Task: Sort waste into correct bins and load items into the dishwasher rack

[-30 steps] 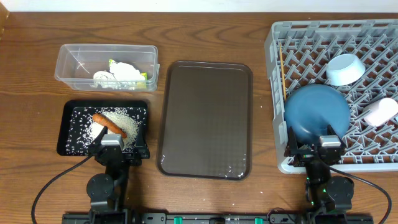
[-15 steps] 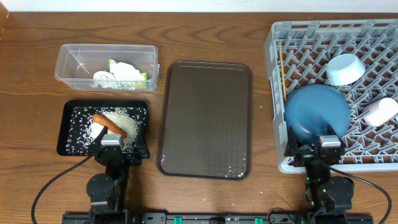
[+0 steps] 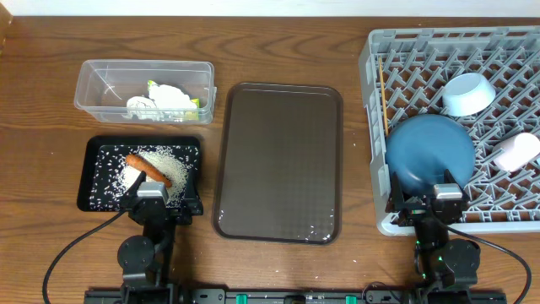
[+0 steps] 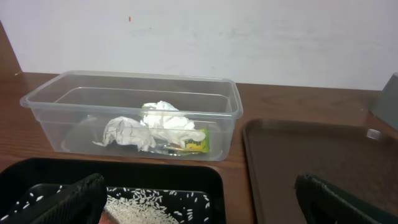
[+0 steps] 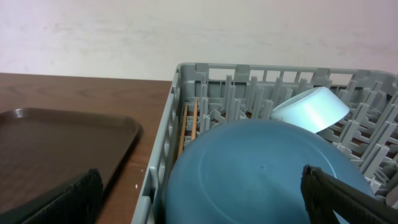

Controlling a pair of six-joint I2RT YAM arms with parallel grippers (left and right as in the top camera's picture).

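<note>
The clear tub (image 3: 93, 78) at back left holds the crumpled white wrapper (image 3: 169, 97) and the yellow-green packet (image 3: 195, 104); both also show in the left wrist view, wrapper (image 4: 158, 121) and packet (image 4: 196, 142). The black tray (image 3: 94, 150) holds the orange carrot (image 3: 148, 167) and rice grains (image 3: 160, 159). The grey rack (image 3: 371, 59) holds the dark-blue bowl (image 3: 430, 152), light-blue bowl (image 3: 468, 93), white cup (image 3: 516, 152) and chopsticks (image 3: 384, 97). My left gripper (image 4: 199, 205) is open and empty over the black tray's near edge. My right gripper (image 5: 202, 199) is open and empty beside the dark-blue bowl (image 5: 267, 174).
A large brown serving tray (image 3: 278, 160) lies between the black tray and the rack, with nothing on it. A few stray rice grains sit on the wood by the rack's wall (image 5: 135, 185). A white wall stands behind the table.
</note>
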